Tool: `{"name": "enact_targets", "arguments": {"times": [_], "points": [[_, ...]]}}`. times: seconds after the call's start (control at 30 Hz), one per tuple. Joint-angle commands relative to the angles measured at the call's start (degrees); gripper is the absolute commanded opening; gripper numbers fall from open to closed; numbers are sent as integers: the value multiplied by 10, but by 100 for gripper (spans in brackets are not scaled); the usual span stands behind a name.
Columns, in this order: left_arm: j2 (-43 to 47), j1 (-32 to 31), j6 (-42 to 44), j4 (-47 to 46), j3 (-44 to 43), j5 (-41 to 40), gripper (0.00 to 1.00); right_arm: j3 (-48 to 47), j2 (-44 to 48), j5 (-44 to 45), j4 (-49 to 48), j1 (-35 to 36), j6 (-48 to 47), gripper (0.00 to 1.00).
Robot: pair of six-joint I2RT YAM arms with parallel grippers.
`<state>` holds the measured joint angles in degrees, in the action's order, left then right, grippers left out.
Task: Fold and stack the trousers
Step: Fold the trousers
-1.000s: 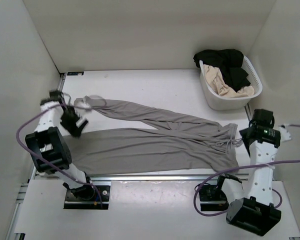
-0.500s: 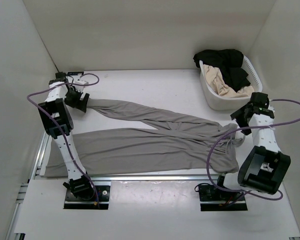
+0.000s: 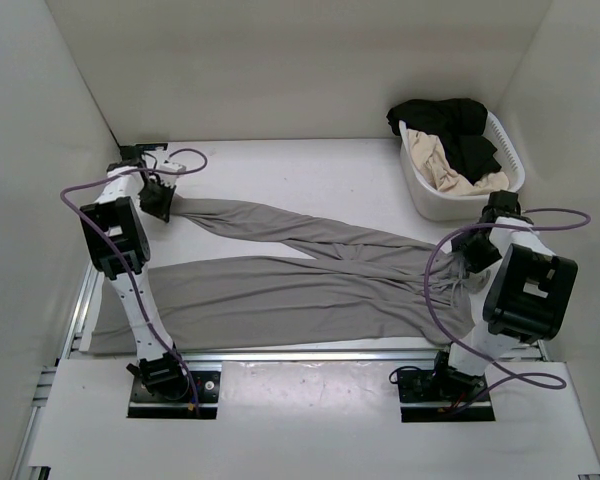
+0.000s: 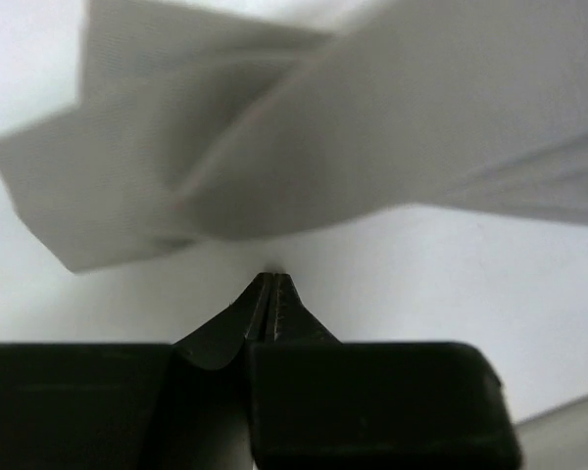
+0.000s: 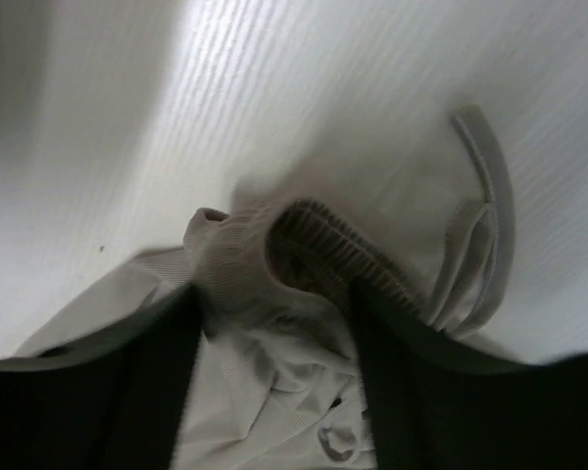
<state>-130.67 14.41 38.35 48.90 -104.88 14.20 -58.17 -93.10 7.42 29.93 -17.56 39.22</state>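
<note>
The grey trousers (image 3: pixel 300 290) lie spread flat across the table, waist to the right and legs running left. My left gripper (image 3: pixel 160 203) is at the cuff of the far leg. In the left wrist view its tips (image 4: pixel 272 279) are shut together on nothing, and the cuff (image 4: pixel 176 166) lies just beyond them. My right gripper (image 3: pixel 468 262) is down on the waist. In the right wrist view its fingers straddle the bunched ribbed waistband (image 5: pixel 274 245) and are closing but do not grip it yet. The drawstring (image 5: pixel 490 196) loops to the right.
A white laundry basket (image 3: pixel 420 190) stands at the back right, holding a black garment (image 3: pixel 440 115) and a beige garment (image 3: pixel 450 165). White walls close in the table on the left, back and right. The arm bases sit on a rail at the near edge.
My left arm swung out to the far leg's cuff and its jaws shut. My right arm moved in over the waist and its fingers narrowed around the waistband.
</note>
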Motion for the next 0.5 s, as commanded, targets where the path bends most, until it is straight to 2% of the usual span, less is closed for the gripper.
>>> {"name": "enact_targets", "arguments": {"times": [0.0, 0.03, 0.1, 0.17, 0.23, 0.37, 0.43, 0.47], "points": [[55, 5, 3, 29, 24, -5, 14, 8, -3, 30, -2, -2, 28, 58], [65, 10, 3, 35, 24, -5, 14, 14, -11, 30, -11, -2, 28, 44], [88, 19, 9, 62, 7, 7, 14, 4, -30, 36, -11, -7, 14, 27], [94, 25, 14, 87, -31, 7, 14, -10, -37, 56, 11, -7, 7, 0], [94, 32, 14, 136, -72, -7, 14, -15, -37, 70, 16, -7, -7, 0], [94, 46, 14, 226, -193, 15, 14, -5, 68, 70, 6, -7, -34, 0], [119, 51, 14, 235, -179, 21, 14, 3, 107, 70, -1, -7, -40, 0], [131, 51, 14, 205, -154, 15, 14, 9, 136, 62, -7, -7, -48, 0]]}}
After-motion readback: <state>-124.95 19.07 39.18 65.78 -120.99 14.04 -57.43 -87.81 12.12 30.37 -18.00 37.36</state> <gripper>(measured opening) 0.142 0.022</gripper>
